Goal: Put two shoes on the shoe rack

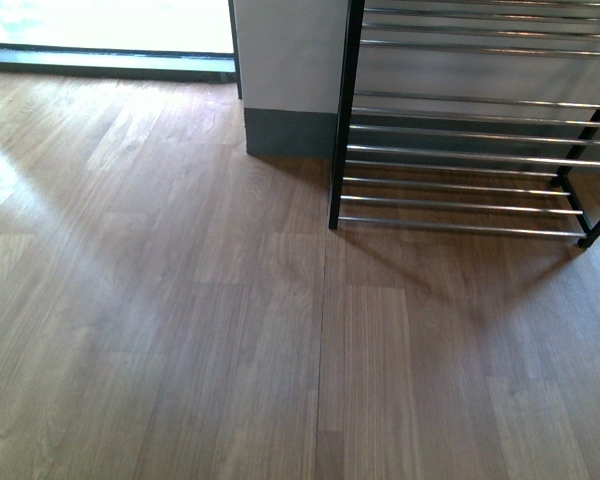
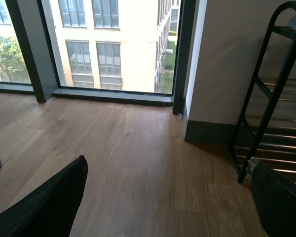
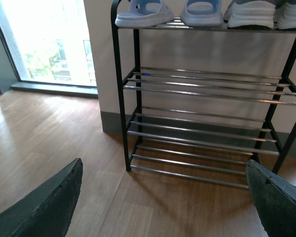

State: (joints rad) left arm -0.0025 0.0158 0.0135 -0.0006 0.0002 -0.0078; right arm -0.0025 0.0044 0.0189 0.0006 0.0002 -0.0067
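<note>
Both shoes (image 3: 264, 12) sit on the rack's (image 3: 119, 98) top tier, at one o'clock in the right wrist view, beside pale slippers (image 3: 138, 12). Left fingers (image 2: 49, 207) and right fingers (image 3: 44, 207) are spread, holding nothing.

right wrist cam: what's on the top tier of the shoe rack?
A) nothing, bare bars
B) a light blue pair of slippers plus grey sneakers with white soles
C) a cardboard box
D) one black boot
B: in the right wrist view the shoe rack carries light blue slippers and, beside them, grey sneakers with white soles on its top tier; the tiers of bars below are bare.
</note>
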